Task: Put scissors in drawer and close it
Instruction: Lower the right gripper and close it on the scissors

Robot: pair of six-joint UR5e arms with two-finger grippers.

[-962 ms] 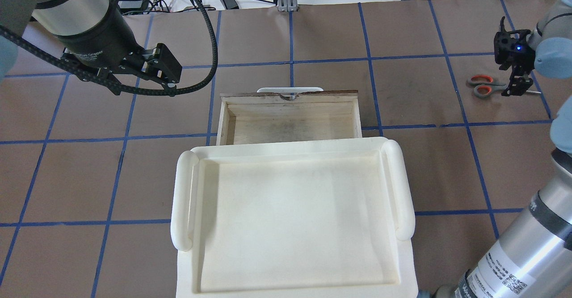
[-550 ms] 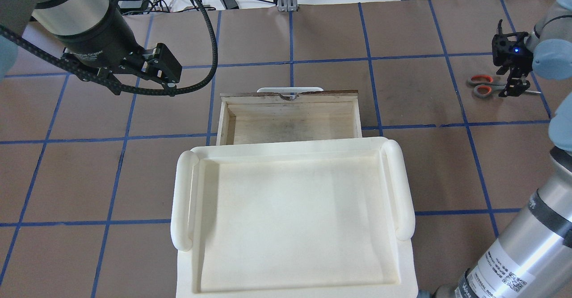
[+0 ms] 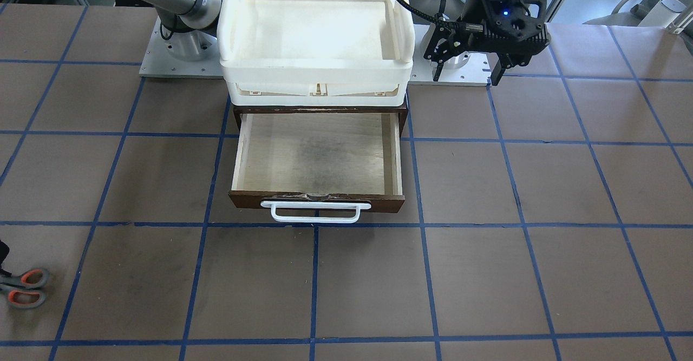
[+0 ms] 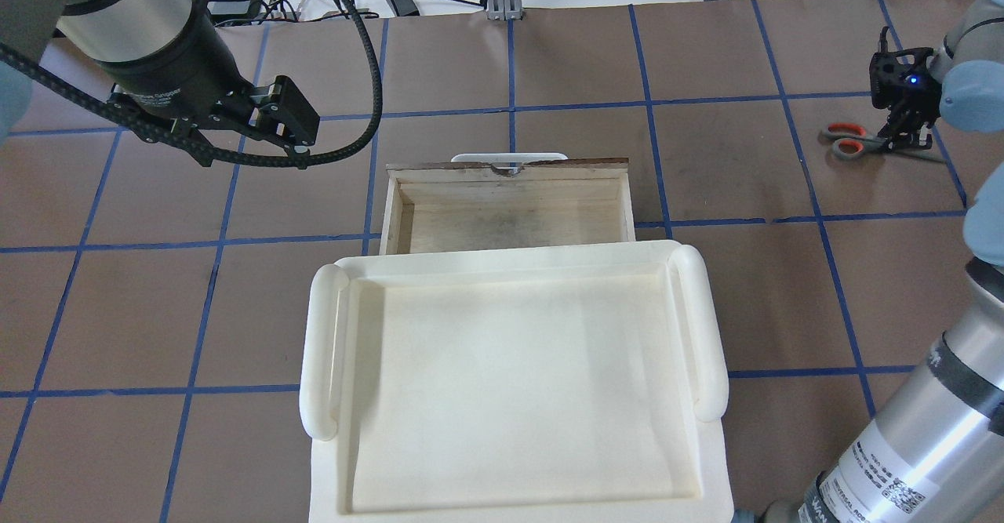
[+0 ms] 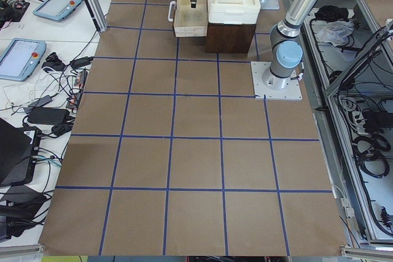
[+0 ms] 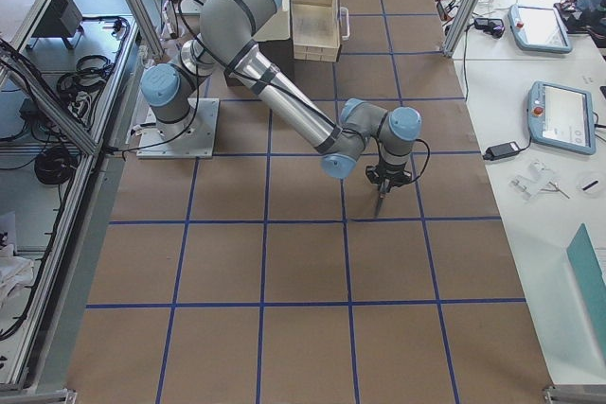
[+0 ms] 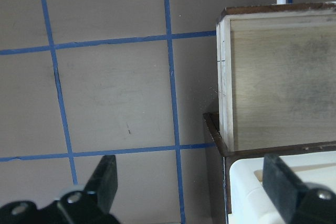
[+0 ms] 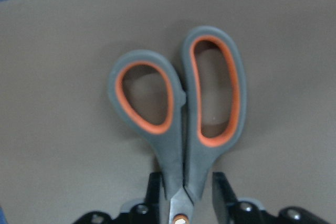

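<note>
The scissors [image 4: 849,140], grey handles with orange-red linings, are at the table's far right, and also show at the left edge of the front-facing view [image 3: 23,288]. My right gripper [image 4: 902,132] stands over them. In the right wrist view its fingers [image 8: 154,192] press both sides of the scissors [image 8: 178,108] just behind the handles, near the pivot. The dark brown drawer [image 4: 549,165] is pulled open, its pale interior [image 3: 316,155] empty, its white handle [image 3: 314,212] in front. My left gripper [image 4: 284,123] is open and empty, left of the drawer [image 7: 278,87].
A cream-white plastic tray [image 4: 321,350] sits on top of the cabinet behind the drawer, also seen in the front-facing view [image 3: 316,69]. Brown table with a blue tape grid. Cables and tablets lie past the table's edges.
My right gripper's fingers have closed in on the scissors, which have shifted a little toward the far side of the table. The left arm has not moved.
</note>
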